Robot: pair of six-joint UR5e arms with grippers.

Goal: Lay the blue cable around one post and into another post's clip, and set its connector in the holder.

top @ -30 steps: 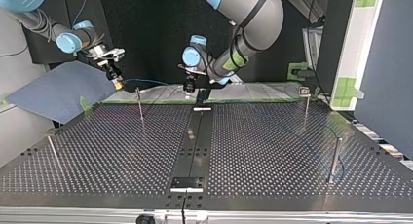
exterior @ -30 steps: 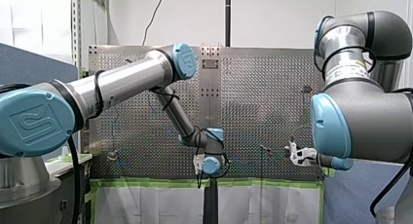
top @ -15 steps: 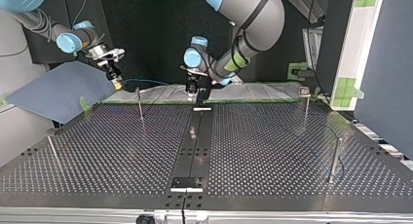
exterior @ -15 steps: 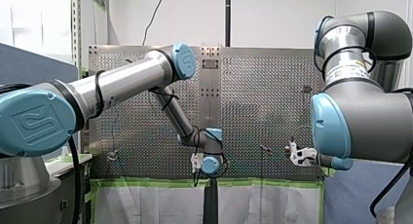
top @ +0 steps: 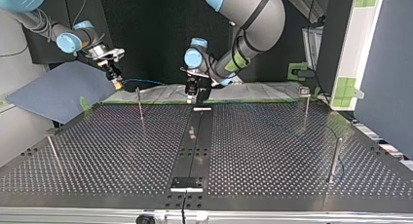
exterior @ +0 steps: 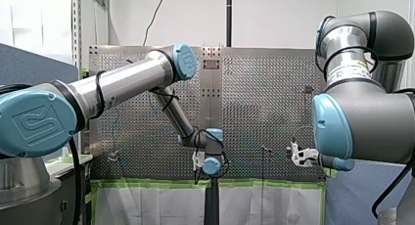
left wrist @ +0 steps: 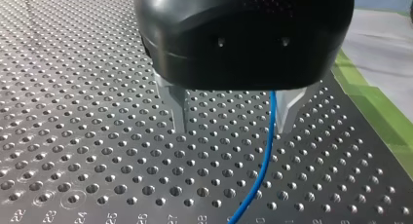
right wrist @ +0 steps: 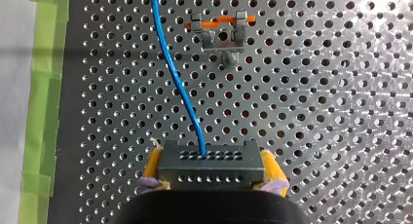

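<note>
While the right gripper (right wrist: 213,171) pinches the dark connector (right wrist: 209,158) between its yellow pads (right wrist: 153,165), the blue cable (right wrist: 176,83) runs from that block out over the perforated table (left wrist: 97,136). It passes beside a small clip (right wrist: 221,36) with an orange bar, not in it. The left gripper (left wrist: 234,112) hangs just above the table with its metal fingers (left wrist: 178,107) spread. The cable passes between them, close to one finger; whether it touches cannot be told. The step in hand looks like the left arm taking hold of the cable. To do it well, the arm should shift sideways until the cable lies midway, then close lightly enough to let it slide. The right gripper should hold the connector level with some slack, lest the closing tug the connector askew.
</note>
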